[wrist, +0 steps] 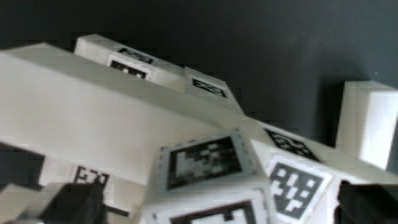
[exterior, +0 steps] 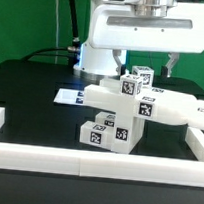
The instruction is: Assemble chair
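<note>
While the claw [exterior: 145,64] is held wide open and empty above the half-built chair [exterior: 125,107], a grasp seems called for.

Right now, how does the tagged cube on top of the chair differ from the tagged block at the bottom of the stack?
The top cube sits highest on the chair, just under the open gripper; the bottom block rests on the black table. The top cube looks smaller and turned corner-on; the bottom block looks wider and squarer to the camera. Both are matte white with black-and-white marker tags.
</note>
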